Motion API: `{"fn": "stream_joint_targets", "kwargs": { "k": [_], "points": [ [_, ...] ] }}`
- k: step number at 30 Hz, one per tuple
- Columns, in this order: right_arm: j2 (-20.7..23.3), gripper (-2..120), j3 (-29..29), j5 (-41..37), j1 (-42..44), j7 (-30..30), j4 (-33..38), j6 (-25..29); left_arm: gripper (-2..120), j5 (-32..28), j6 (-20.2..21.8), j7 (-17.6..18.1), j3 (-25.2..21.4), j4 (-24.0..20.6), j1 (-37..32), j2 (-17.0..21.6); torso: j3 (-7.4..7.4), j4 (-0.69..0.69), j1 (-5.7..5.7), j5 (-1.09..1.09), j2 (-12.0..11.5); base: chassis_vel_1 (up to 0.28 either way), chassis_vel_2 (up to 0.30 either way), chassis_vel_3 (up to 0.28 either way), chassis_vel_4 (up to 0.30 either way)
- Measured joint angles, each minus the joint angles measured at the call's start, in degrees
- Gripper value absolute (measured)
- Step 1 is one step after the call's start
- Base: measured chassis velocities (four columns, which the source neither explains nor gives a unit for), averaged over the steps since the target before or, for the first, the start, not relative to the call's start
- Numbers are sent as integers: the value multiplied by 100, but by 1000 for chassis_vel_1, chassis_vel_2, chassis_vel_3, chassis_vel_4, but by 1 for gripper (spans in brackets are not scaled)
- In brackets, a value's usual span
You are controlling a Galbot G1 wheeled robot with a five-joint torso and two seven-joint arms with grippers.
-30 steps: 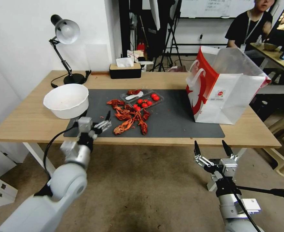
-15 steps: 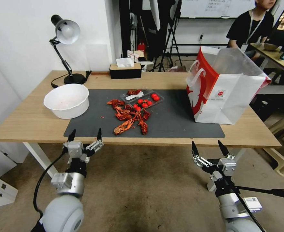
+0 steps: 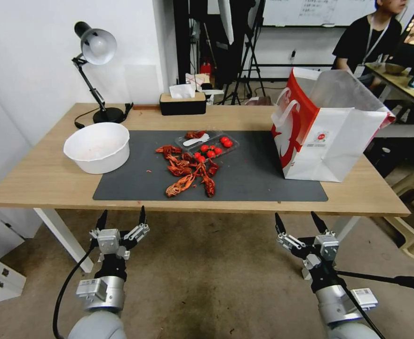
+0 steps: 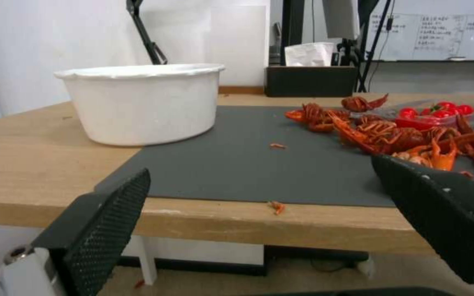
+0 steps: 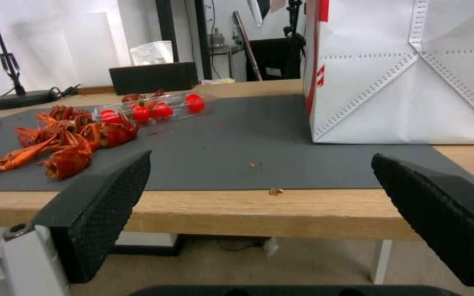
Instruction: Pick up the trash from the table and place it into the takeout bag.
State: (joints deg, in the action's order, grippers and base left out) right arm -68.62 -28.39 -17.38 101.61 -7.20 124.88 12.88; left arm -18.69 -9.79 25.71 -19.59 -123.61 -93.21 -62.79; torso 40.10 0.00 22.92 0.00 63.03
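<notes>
Beyond the tabletop (image 3: 51, 181) edge our left gripper (image 3: 121, 221) and right gripper (image 3: 295, 223) hang with fingers spread, empty; crayfish shells (image 3: 188, 169) lie nearer the left, takeout bag (image 3: 327, 127) far right.

**Grey arms, black textured fingers**

The left gripper (image 3: 121, 217) and right gripper (image 3: 297, 220) each carry two pointed black fingers (image 4: 105, 224) with a dimpled, grid-textured inner face, mounted on silver-white metal blocks with small screws. The forearms are rounded light-grey shells with silver collars. A black cable (image 3: 66, 292) loops beside the left arm.
</notes>
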Motion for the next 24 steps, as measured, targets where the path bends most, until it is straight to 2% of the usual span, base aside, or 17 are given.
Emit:
{"fn": "stream_joint_targets", "kwargs": {
  "k": [11, 24],
  "points": [
    [5, 100, 47, -145, 38, 122, -90, -99, 100, 291, -313, -159, -70, 238, -338, -317, 0, 0, 0, 0, 0, 0, 0, 0, 0],
    [-21, 100, 81, -164, 45, 126, -84, -133, 100, 313, -360, -311, -99, 289, -374, -340, 1, 0, 0, 0, 0, 0, 0, 0, 0]
  ]
}}
